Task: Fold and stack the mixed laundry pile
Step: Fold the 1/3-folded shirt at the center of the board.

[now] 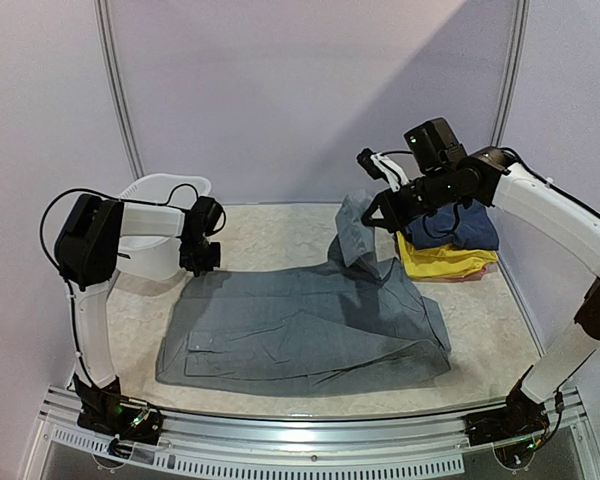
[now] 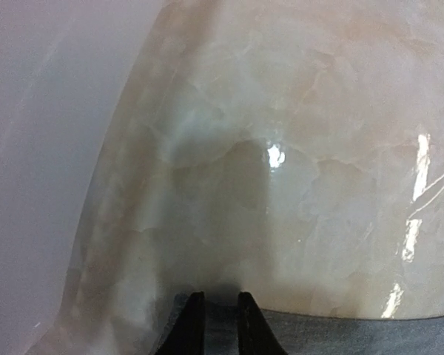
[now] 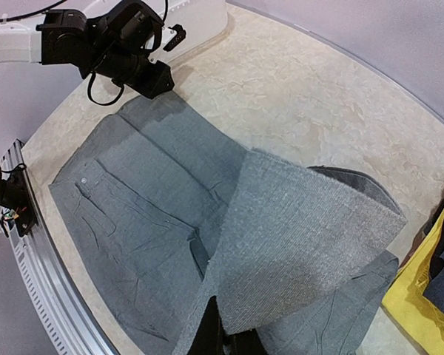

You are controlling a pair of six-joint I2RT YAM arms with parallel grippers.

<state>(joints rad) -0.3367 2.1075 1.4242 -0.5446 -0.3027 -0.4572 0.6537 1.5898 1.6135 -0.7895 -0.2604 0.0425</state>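
So far: three pieces look done to me, a blue garment (image 1: 470, 228) lying on a yellow garment (image 1: 445, 262) on a reddish one in a small stack at 2 o'clock on the table (image 1: 280, 235)
In hand: the grey trousers (image 1: 300, 330), the big piece, spread mostly flat across the middle from 8 o'clock to 4 o'clock
My right fingers: the right gripper (image 1: 380, 212) is clenched on the end of one trouser leg and holds it lifted toward 1 o'clock; the cloth hangs from my tips in a broad loose flap
My left fingers: the left gripper (image 1: 200, 262) sits low at 10 o'clock over the far left corner of the trousers; my two fingertips (image 2: 190, 325) stand close with a thin gap, the grey edge right at them, and I cannot tell whether any cloth is pinched between
Basin: a white basin (image 1: 160, 190) just behind my left wrist at 10 o'clock; I cannot see into it
Step, as I judge it: the first fold of the trousers, the raised leg to go over the flat part
Left to do: finish folding the trousers, then set them on or beside the stack at 2 o'clock; whether more clothes wait in the basin I cannot say
Risk: the long leg may bunch or slide if my left side has no real hold on its corner
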